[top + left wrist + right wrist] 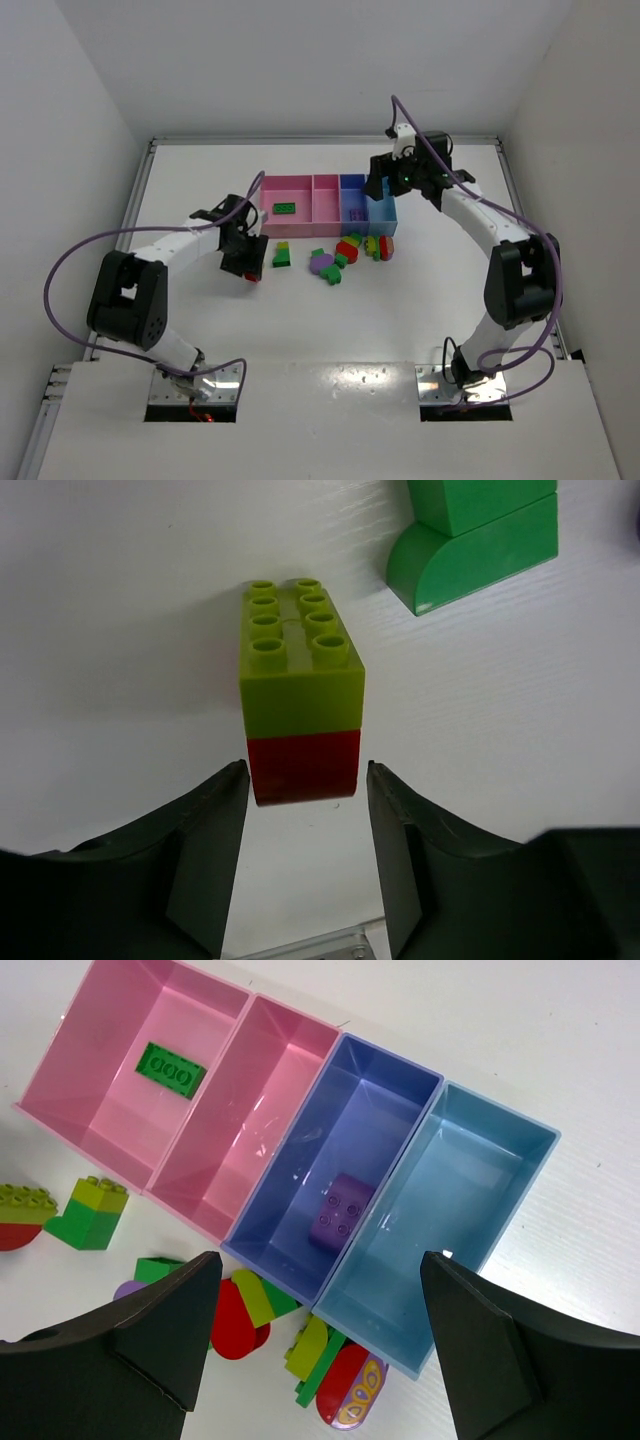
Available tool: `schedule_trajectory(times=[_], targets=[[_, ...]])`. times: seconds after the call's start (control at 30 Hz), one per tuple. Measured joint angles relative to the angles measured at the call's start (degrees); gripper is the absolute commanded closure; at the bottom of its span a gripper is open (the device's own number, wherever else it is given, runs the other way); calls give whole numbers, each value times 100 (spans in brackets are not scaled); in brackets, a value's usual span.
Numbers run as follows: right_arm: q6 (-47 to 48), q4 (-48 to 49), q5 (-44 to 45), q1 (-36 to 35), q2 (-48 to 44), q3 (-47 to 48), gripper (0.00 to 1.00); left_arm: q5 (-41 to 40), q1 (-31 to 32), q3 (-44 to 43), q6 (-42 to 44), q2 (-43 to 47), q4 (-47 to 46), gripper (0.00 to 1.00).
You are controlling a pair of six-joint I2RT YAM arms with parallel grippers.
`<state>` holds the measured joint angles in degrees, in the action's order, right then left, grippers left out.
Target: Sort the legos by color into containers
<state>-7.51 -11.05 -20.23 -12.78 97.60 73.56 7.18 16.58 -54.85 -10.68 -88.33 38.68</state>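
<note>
Lime over red in a two-brick stack (303, 710), at the white table (200, 190) left of its centre, red half flanked by the dark fingers (215, 850) of the left gripper (308, 780). Cannot tell whether clenched on it or merely bracketing it: left finger seemingly against the red face, a sliver of white showing at the right. Just beyond, a green piece (470, 540), apart from the stack.

Toward the table's far edge, near its middle, the containers (312, 200) in one joined row:
- wide pink bin (90, 1050), one flat green lego (171, 1068) inside
- narrow pink bin (255, 1110)
- blue-violet bin (375, 1100), one purple lego (340, 1212) inside
- light blue bin (480, 1180)

Hovering above the row, the right gripper (320, 1260), jaws spread wide, gripping nothing. On the near side of the bins, loose legos (345, 252) in red, green, lime and purple, clustered on the table surface.
</note>
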Motion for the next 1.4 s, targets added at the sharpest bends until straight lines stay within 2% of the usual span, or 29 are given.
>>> schedule_trajectory(times=[0.1,0.17,0.4,0.5,0.6,0.7,0.73,0.9,1.13,1.3,1.4], targets=[[0,0,-2,15,0,0,19,-22,0,28,-63,-142,-116,61],[0,0,-7,31,2,0,19,-31,2,31,-72,-195,-179,77],[24,0,-317,66,4,0,19,96,0,31,144,-203,-376,92],[195,-46,-1165,105,46,4,19,730,-28,26,570,-101,-358,94],[321,-168,-2476,149,173,22,19,1829,-170,-188,1360,83,4,94],[326,-195,-3639,155,367,42,19,3060,-361,-603,2079,142,463,100],[321,-203,-3989,153,396,42,19,3171,-409,-748,2133,140,501,100],[31,-39,-5121,72,525,42,19,4575,-452,-1069,2677,50,1040,100],[-474,470,-5939,-243,525,42,19,5427,-197,-1191,2898,-57,1497,100],[-581,605,-6151,-575,525,39,28,5700,-114,-1410,2898,-90,1569,100],[-625,640,-6218,-763,525,39,28,5786,-114,-1567,2830,-166,1543,100]])
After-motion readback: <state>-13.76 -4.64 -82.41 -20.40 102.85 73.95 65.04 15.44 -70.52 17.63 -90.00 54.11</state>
